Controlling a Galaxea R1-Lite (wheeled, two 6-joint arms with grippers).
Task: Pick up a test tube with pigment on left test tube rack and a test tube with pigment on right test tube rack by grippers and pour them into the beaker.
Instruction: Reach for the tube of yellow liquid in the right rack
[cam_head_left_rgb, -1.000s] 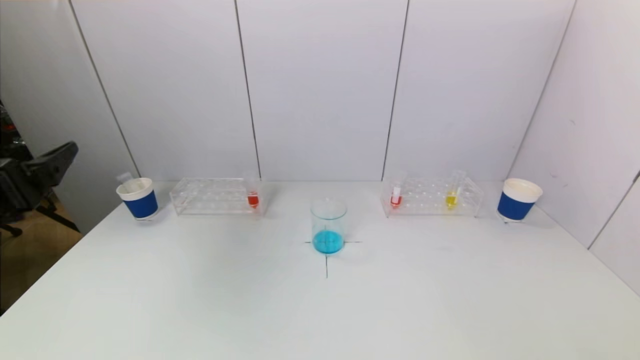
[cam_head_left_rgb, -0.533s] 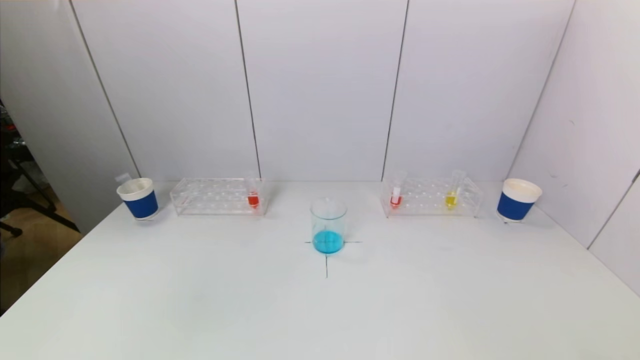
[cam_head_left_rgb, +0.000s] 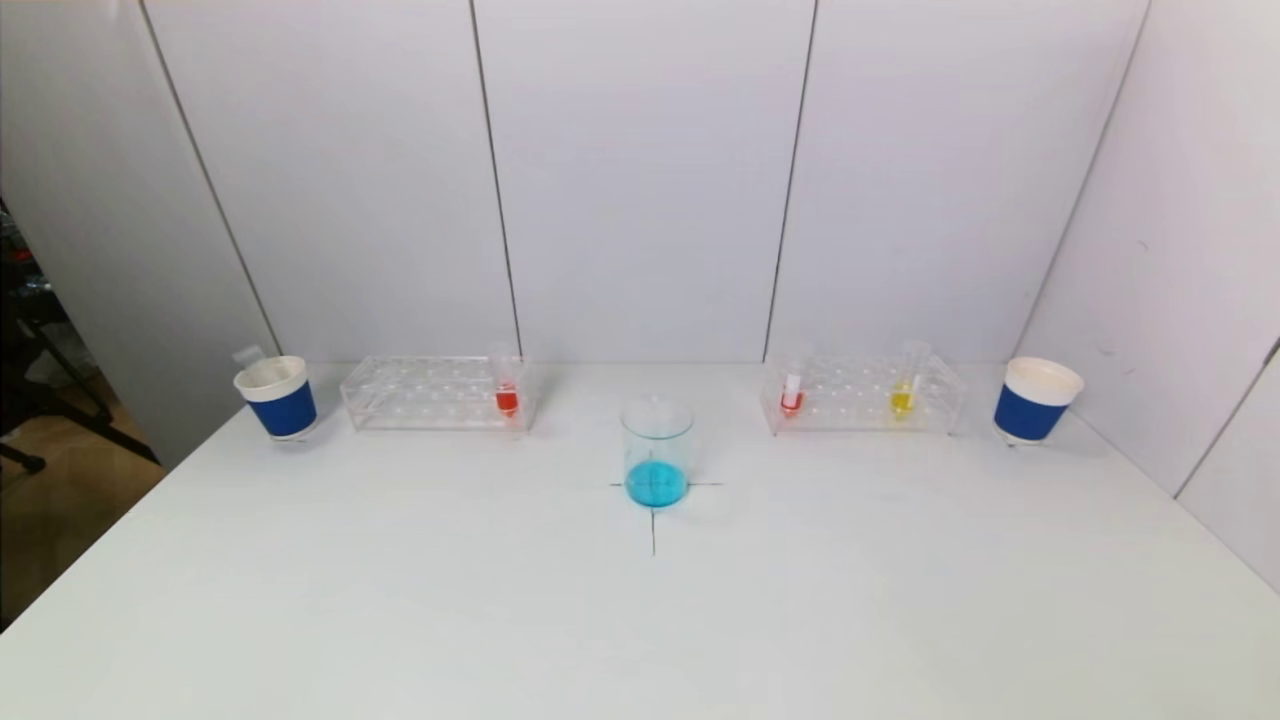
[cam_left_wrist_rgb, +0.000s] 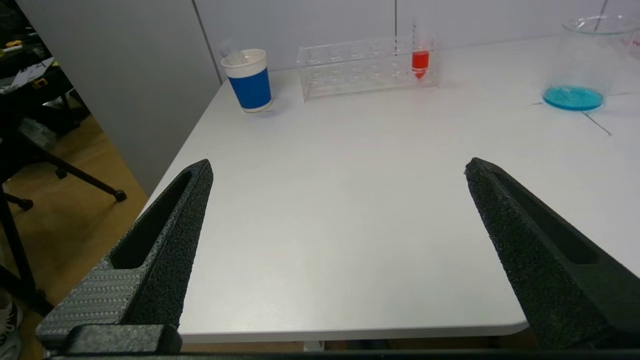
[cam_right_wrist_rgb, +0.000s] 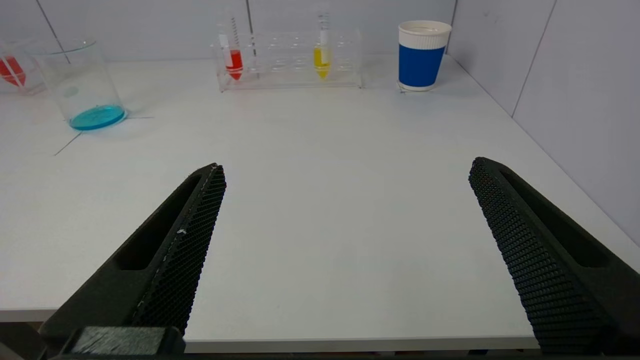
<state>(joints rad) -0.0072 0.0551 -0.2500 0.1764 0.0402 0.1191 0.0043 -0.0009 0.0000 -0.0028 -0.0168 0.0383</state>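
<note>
While both arms sit back at the near table edge, out of the head view, nothing on the table is touched. Left gripper hangs just off the near left corner, jaws spread wide, nothing between them. Right gripper hangs at the near right edge, jaws also wide apart, nothing held.

Beaker stands upright at table centre on a black cross mark, a shallow layer of blue liquid in its bottom. Left test tube rack, clear plastic, sits at the far left near the wall; one red tube stands upright in its end slot nearest the beaker, the other slots look bare. Right test tube rack sits at the far right, well apart from the beaker; it holds a second red tube at the end nearest the beaker and a yellow tube toward the other end, leaning a little.

Blue-and-white paper cup stands just beside the outer end of the left rack, with a clear tube poking out of its rim. Another paper cup stands just beside the outer end of the right rack, near the side wall. Both grippers are well apart from the racks and beaker.
</note>
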